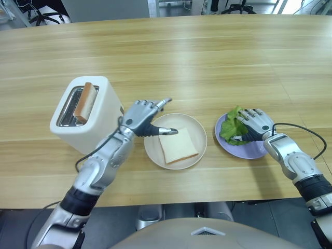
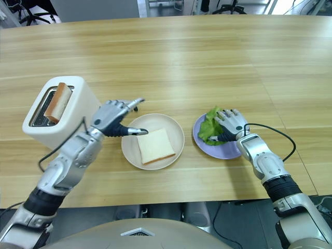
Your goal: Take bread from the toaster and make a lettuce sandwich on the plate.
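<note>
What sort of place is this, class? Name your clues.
Probably an office or lab rather than a kitchen: a long wooden table, wheeled office chairs behind it, and a toaster set out on it.

From here the desk (image 1: 207, 62) is pale honey wood, streaked with fine straight grain along its planks. The left hand (image 1: 139, 118) is silver-grey metal with darker joints. Just outside it, the toaster (image 1: 101, 122) is cream with a shiny steel top, and the toast (image 1: 84, 101) in its slot is golden brown. By that hand's fingertips the round plate (image 1: 196, 128) is warm off-white, and the bread slice (image 1: 177, 146) on it is white with a light tan crust. The right hand (image 1: 255, 123) is the same silver-grey with black at the palm. Under it the lettuce (image 1: 230, 128) is bright green, darker in its folds, on a lavender plate (image 1: 246, 151). A black cable (image 1: 298, 127) loops near its wrist.
</note>
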Robot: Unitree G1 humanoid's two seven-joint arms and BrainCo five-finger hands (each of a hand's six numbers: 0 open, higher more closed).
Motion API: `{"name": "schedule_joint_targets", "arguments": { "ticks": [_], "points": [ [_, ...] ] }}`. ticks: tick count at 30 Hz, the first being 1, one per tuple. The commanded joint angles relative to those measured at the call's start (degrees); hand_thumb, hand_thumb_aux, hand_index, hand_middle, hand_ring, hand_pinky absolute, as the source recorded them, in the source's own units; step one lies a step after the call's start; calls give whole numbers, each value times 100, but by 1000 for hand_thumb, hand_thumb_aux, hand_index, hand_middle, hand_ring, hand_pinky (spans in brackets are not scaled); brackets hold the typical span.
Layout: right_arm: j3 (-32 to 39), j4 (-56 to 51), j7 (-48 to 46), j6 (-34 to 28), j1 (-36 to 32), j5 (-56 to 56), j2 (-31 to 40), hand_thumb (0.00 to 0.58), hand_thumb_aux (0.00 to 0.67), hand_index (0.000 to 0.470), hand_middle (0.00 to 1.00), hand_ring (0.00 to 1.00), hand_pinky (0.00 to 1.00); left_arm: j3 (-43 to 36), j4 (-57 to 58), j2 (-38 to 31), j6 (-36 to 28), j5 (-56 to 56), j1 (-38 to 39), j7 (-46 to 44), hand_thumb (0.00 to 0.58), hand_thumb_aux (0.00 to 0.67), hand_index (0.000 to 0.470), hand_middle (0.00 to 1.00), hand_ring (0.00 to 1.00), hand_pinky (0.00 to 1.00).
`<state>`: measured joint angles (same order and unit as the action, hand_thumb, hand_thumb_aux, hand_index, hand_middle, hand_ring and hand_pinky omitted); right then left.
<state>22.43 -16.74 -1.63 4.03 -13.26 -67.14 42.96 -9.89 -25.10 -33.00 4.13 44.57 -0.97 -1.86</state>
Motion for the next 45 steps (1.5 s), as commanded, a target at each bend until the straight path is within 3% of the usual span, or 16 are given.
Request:
{"name": "schedule_joint_targets", "arguments": {
  "ticks": [1, 6, 12, 18, 25, 26, 27, 28, 33, 39, 45],
  "points": [
    [121, 9, -45, 21, -2, 15, 49, 580, 670, 460, 0, 0, 0, 1072, -972, 186, 116, -372, 556, 363, 0, 0, 0, 0, 0, 0],
    [114, 134, 77, 56, 39, 133, 5, 580, 670, 460, 0, 0, 0, 2859, -1678, 558, 314, -820, 1178, 946, 0, 0, 0, 0, 0, 0],
    [4, 366, 375, 147, 95, 345, -61, 580, 670, 460, 0, 0, 0, 4202, -1290, 665, 143, -709, 1602, 1095, 0, 0, 0, 0, 0, 0],
    [-288, 958, 1051, 305, 94, 615, -148, 580, 670, 460, 0, 0, 0, 4356, -259, 487, -402, 34, 1824, 993, 0, 0, 0, 0, 0, 0],
    [-350, 660, 859, 198, 184, 665, -4, 580, 670, 460, 0, 0, 0, 3353, 1060, 308, -765, 536, 1706, 745, 0, 0, 0, 0, 0, 0],
    [-333, 536, 754, 149, 184, 650, 35, 509, 436, 299, 0, 0, 0, 3303, 1035, 317, -765, 516, 1680, 793, 0, 0, 0, 0, 0, 0],
    [-312, 415, 662, 115, 175, 614, 90, 509, 436, 299, 0, 0, 0, 3293, 957, 334, -721, 425, 1659, 854, 0, 0, 0, 0, 0, 0],
    [-297, 246, 579, 106, 138, 590, 171, 0, 0, 0, 0, 0, 0, 3337, 762, 408, -630, 243, 1639, 956, 0, 0, 0, 0, 0, 0],
    [-292, -127, 371, 89, 37, 562, 492, 0, 0, 0, 0, 0, 0, 3472, -402, 1141, 8, -2030, 1418, 763, 0, 0, 0, 0, 0, 0],
    [-122, -354, 168, 126, -64, 479, 603, 0, 0, 0, 0, 0, 0, 2995, -1413, 1772, 74, -4680, 1732, -313, 0, 0, 0, 0, 0, 0],
    [131, -416, 37, 200, -144, 405, 500, 0, 0, 0, 0, 0, 0, 2554, -1725, 1962, 148, -5656, 2267, -911, 0, 0, 0, 0, 0, 0]
  ]
}}
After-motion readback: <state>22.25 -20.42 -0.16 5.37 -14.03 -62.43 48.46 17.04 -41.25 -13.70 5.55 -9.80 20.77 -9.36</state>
